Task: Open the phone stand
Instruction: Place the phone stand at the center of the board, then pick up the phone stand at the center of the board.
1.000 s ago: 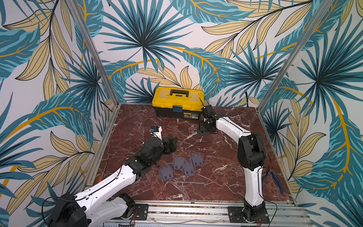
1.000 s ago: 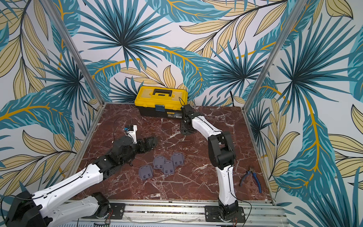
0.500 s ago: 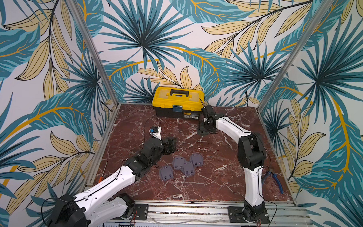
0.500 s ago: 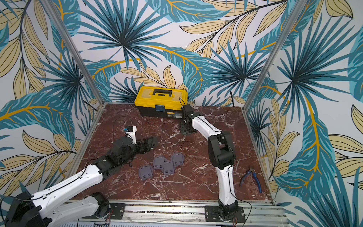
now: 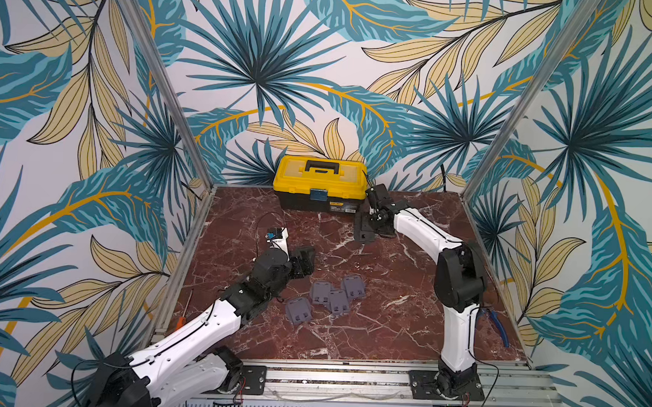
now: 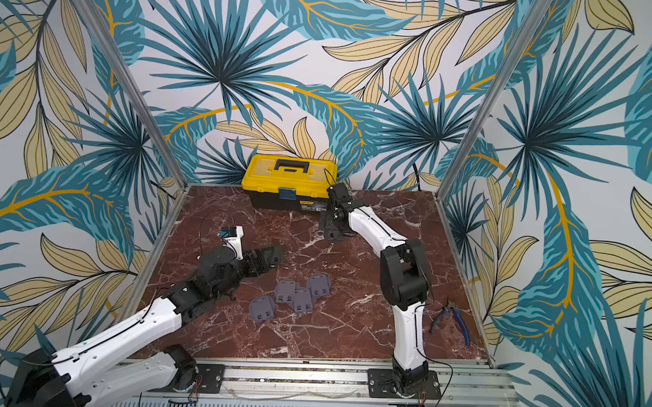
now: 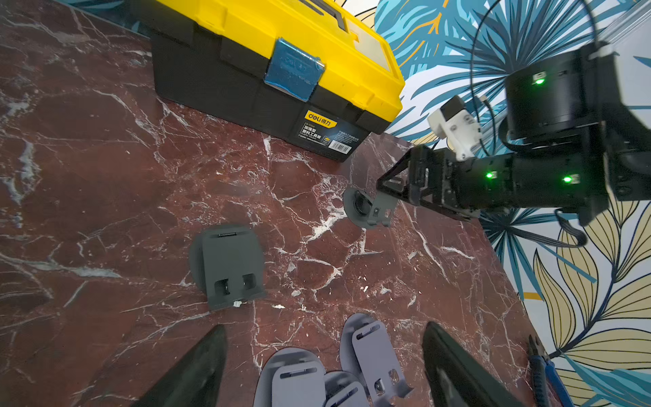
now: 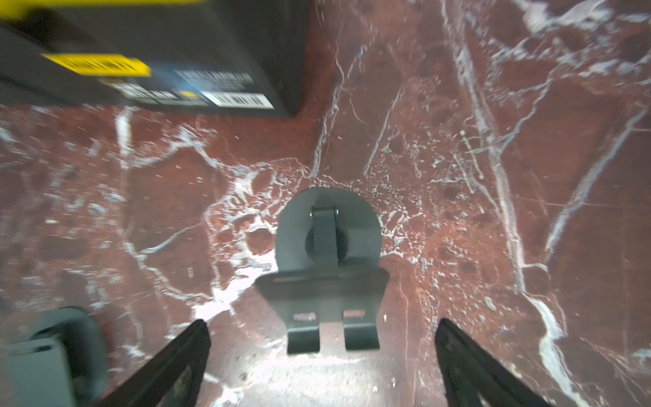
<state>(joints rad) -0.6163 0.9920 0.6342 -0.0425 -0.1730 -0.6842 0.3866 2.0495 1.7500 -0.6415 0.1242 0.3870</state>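
A: Biggest first, go.
B: Red marble table [image 5: 387,337]. Black toolbox [image 5: 319,182] with a yellow lid at the back edge, lid down, blue tape over the latch.
A: Arms?
B: The right gripper [image 8: 322,334] is low over the table, just in front of the toolbox's right corner. Its fingers are spread wide and grip nothing. The left gripper [image 5: 303,261] is mid-table, left of centre, also spread wide and empty.
A: The task item?
B: The phone stand [image 8: 327,267] sits on the table between the right fingers, touching neither. Its round base lies flat, and the plate is propped up on its hinged arm, so it's unfolded.
A: Anything else grey?
B: Four folded stands [image 5: 328,297] lie flat in a loose cluster mid-table, near the left gripper. Three are bunched together. The fourth lies a bit apart, toward the front left.
A: Small stuff?
B: Blue-handled pliers [image 6: 454,320] at the table's right edge, near the right arm's base.
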